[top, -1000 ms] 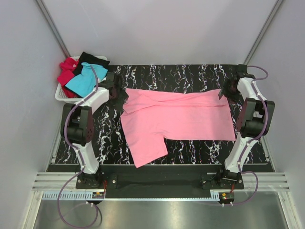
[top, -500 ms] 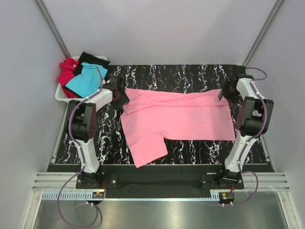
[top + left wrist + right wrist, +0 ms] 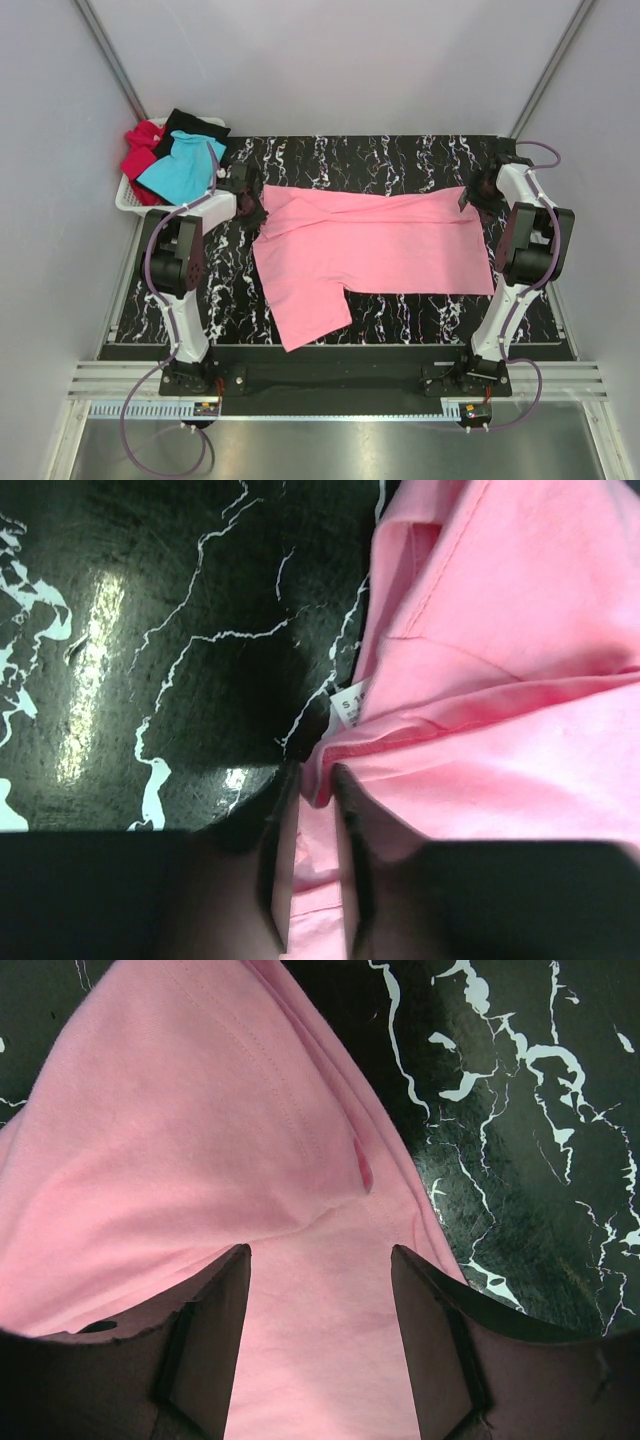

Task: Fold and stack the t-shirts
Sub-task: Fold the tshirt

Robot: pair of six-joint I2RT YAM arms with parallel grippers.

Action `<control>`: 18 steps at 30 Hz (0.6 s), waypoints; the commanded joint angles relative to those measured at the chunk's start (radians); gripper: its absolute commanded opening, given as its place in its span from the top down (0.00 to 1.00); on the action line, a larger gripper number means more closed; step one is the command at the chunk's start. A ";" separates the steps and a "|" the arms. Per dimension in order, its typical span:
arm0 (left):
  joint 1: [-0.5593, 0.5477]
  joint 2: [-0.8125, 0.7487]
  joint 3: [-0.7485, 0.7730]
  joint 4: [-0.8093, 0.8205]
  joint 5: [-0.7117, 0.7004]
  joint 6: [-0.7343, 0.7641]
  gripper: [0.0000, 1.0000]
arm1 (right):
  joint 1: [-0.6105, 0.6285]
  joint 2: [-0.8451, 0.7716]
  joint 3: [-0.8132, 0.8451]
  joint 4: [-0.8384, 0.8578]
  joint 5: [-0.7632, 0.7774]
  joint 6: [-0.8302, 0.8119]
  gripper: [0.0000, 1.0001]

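Observation:
The pink t-shirt (image 3: pixel 370 240) lies spread on the black marbled table (image 3: pixel 400 160), one sleeve pointing toward the near edge. My left gripper (image 3: pixel 258 208) is at its far-left edge. In the left wrist view its fingers (image 3: pixel 317 780) stand narrow, pinching a fold of pink cloth (image 3: pixel 520 630) just below the white label (image 3: pixel 348 708). My right gripper (image 3: pixel 470 196) is at the shirt's far-right corner. There its fingers (image 3: pixel 320 1255) stand wide open over the pink cloth (image 3: pixel 200 1110). The turquoise (image 3: pixel 178 168), red (image 3: pixel 138 155) and black (image 3: pixel 195 125) t-shirts are heaped in the basket.
The white plastic basket (image 3: pixel 125 200) sits off the table's far-left corner, just behind the left arm. Bare table shows beyond the shirt and along the near edge on the right. Grey walls close in on both sides.
My left gripper came down onto the shirt's collar edge and its jaws closed on the cloth. The right arm and the shirt's spread stay as they were.

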 commanded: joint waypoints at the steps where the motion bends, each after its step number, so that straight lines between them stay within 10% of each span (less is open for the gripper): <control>1: 0.001 -0.030 -0.007 0.053 0.009 0.045 0.86 | -0.005 -0.014 0.014 -0.002 0.022 0.004 0.35; 4: 0.001 -0.053 -0.008 0.054 0.019 0.082 1.00 | -0.005 -0.015 0.005 -0.002 0.027 0.002 0.34; 18: 0.000 -0.239 -0.174 0.146 0.240 0.338 1.00 | -0.005 -0.007 -0.003 -0.002 0.012 0.019 0.34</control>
